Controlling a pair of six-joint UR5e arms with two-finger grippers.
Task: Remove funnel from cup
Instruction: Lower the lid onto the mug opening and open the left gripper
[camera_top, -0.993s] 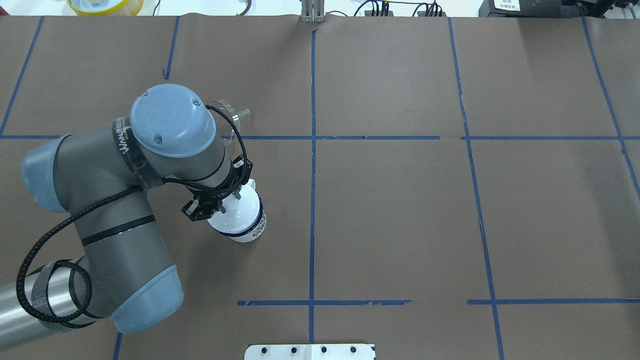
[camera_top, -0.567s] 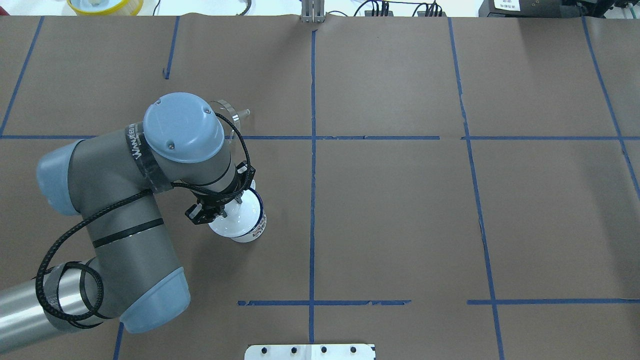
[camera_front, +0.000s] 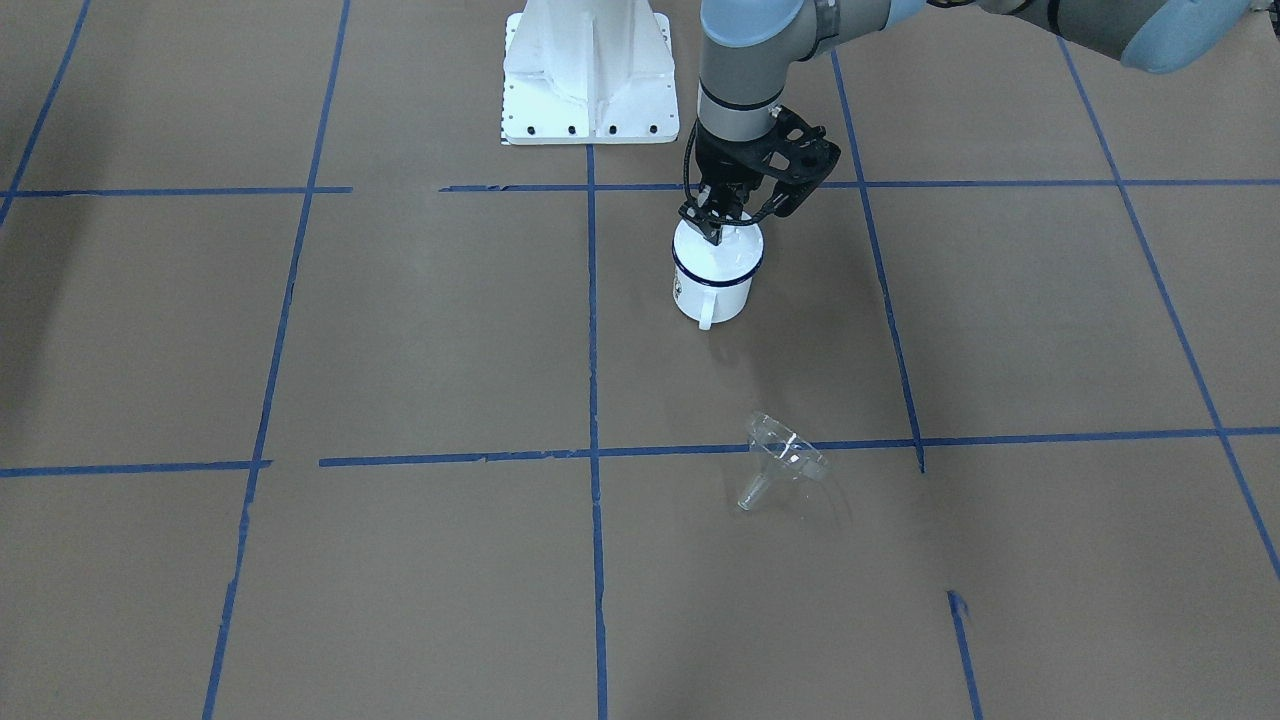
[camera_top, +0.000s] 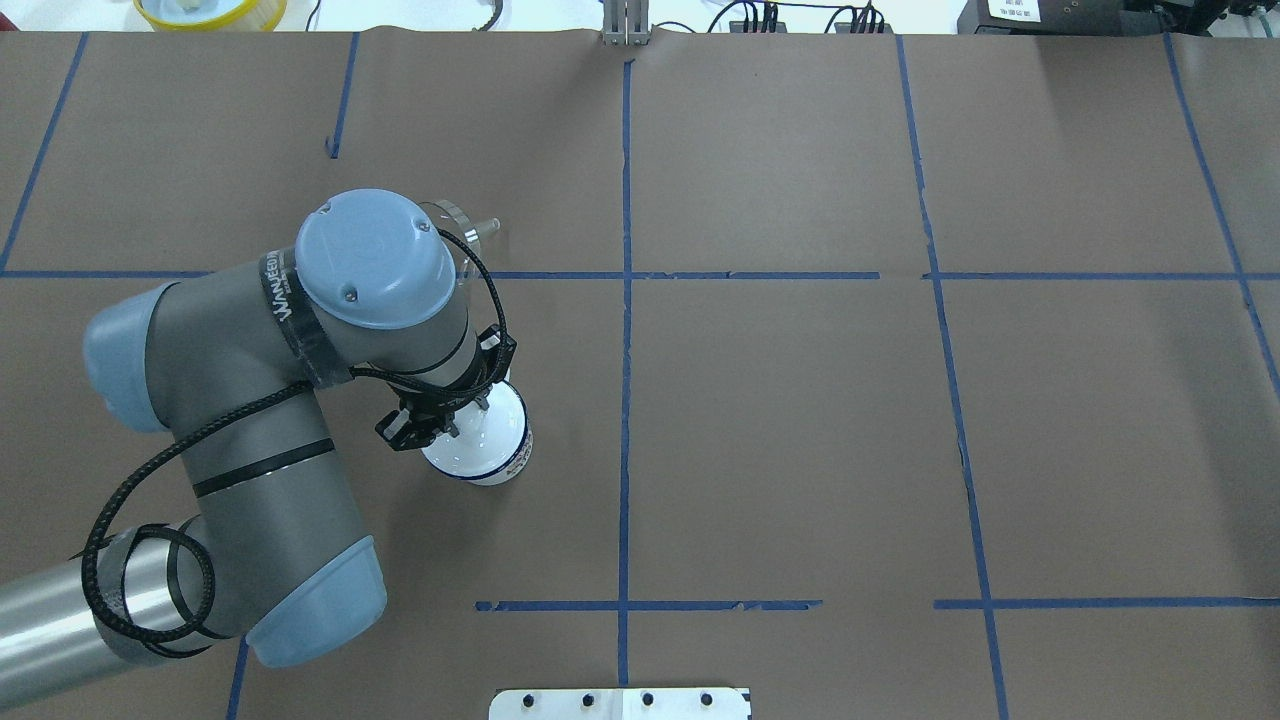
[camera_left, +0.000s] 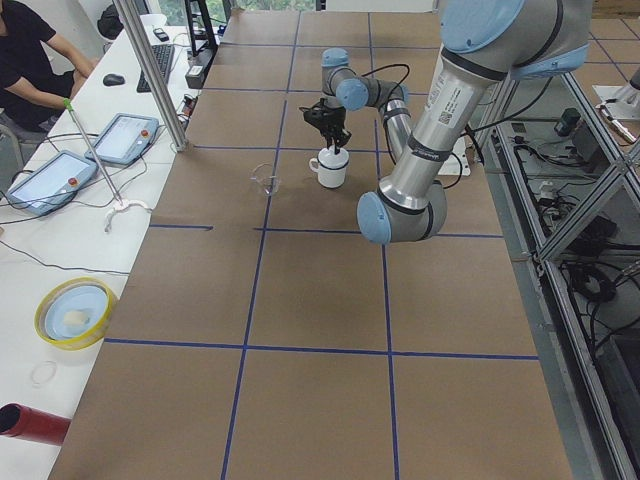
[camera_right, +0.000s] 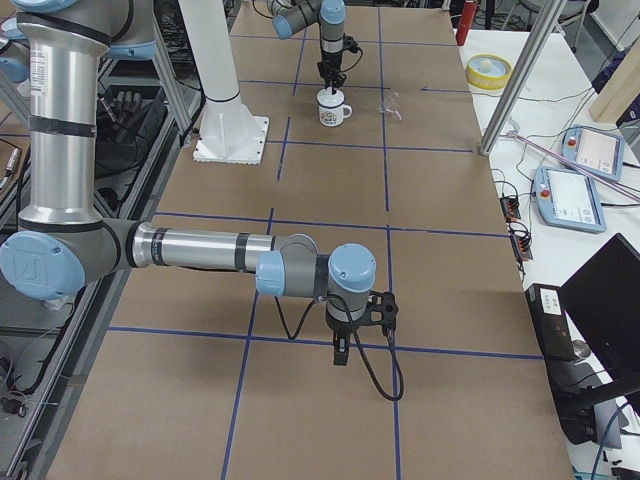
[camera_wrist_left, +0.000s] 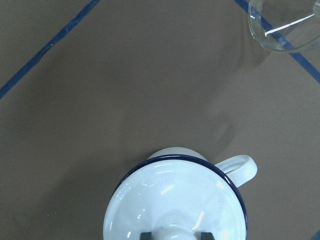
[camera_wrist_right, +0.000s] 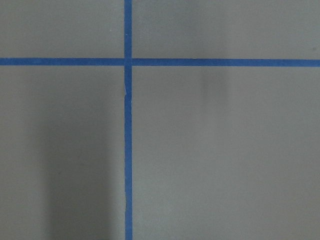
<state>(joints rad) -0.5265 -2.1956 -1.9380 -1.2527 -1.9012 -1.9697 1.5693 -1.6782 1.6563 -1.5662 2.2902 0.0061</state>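
The clear funnel (camera_front: 780, 462) lies on its side on the brown table, apart from the cup; it also shows in the overhead view (camera_top: 470, 228) and at the top right of the left wrist view (camera_wrist_left: 282, 30). The white cup (camera_front: 712, 290) with a dark blue rim stands upright, its handle (camera_wrist_left: 242, 167) turned toward the funnel. A round white lid (camera_wrist_left: 170, 200) with a knob covers it. My left gripper (camera_front: 716, 232) is right above the cup, its fingers closed on the lid's knob. My right gripper (camera_right: 340, 352) hangs low over bare table, far from both; it is open.
The white robot base plate (camera_front: 590, 90) stands near the cup. A yellow-rimmed bowl (camera_top: 210, 10) sits beyond the table's far edge. Blue tape lines (camera_top: 626, 300) cross the brown paper. An operator (camera_left: 30, 60) sits at a side desk with tablets.
My left gripper has barely moved and is still over the cup. The cup and the funnel have stayed in place.
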